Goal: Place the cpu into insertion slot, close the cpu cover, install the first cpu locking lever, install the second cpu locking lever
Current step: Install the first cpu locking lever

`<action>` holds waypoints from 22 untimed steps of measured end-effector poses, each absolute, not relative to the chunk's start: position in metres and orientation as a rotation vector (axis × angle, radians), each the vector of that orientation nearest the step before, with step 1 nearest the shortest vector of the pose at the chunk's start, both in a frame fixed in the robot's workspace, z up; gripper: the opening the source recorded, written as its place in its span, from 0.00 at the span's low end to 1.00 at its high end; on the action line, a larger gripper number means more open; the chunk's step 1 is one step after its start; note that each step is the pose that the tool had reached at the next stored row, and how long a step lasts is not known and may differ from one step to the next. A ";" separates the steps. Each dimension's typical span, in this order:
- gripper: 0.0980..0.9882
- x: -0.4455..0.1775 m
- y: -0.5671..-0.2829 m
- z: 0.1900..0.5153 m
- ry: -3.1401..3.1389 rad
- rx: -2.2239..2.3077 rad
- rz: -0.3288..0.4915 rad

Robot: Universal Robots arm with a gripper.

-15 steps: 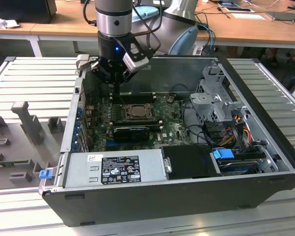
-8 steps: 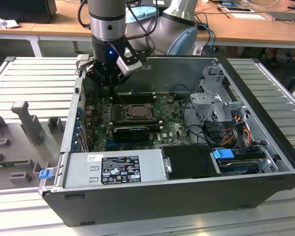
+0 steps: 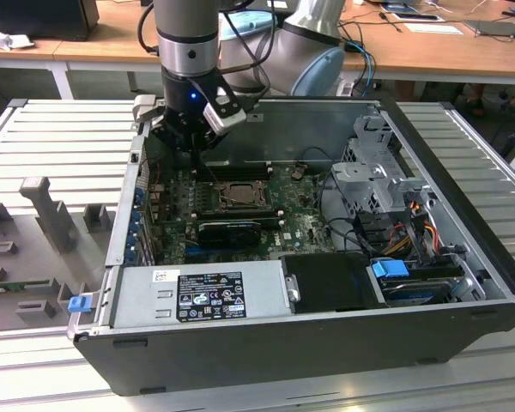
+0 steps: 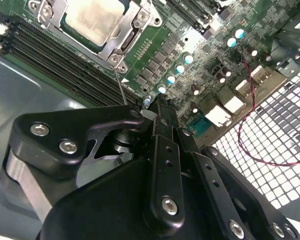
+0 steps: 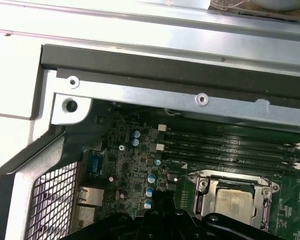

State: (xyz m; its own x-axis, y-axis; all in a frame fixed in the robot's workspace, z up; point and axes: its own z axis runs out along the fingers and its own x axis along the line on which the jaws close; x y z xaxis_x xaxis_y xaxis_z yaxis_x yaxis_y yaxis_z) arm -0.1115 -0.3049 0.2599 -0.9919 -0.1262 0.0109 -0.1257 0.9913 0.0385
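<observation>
An open computer case (image 3: 309, 343) lies on a ribbed metal table (image 3: 60, 129), with wooden desks (image 3: 103, 39) behind it. Inside, the cpu (image 4: 92, 17) sits in the insertion slot (image 3: 213, 197) with the cpu cover (image 4: 125, 42) flat over it. The gripper (image 4: 157, 107) hangs just beside the socket, fingers pressed together.

- Black label (image 3: 210, 296) on the grey power supply box (image 3: 146, 302): rows of tiny white print and marks, none legible.
- Small white sticker (image 3: 166, 276) on the same box: print too small to read.
- Memory slots (image 5: 230, 149): faint white lettering along them, not legible.
- Green circuit board (image 4: 190, 35): white marks printed beside the components, too small to read.
- cpu (image 4: 92, 17): any print on its tan-grey face cannot be made out.
- Nothing readable anywhere.
</observation>
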 end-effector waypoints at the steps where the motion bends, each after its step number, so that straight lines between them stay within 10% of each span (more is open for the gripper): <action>1: 0.01 -0.112 -0.305 0.260 -3.122 0.197 -0.059; 22: 0.01 -0.112 -0.304 0.259 -3.122 0.197 -0.059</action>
State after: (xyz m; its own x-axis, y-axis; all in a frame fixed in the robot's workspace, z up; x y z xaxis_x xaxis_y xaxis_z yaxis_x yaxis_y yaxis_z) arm -0.1121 -0.3036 0.2591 -0.9920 -0.1261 0.0107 -0.1256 0.9913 0.0386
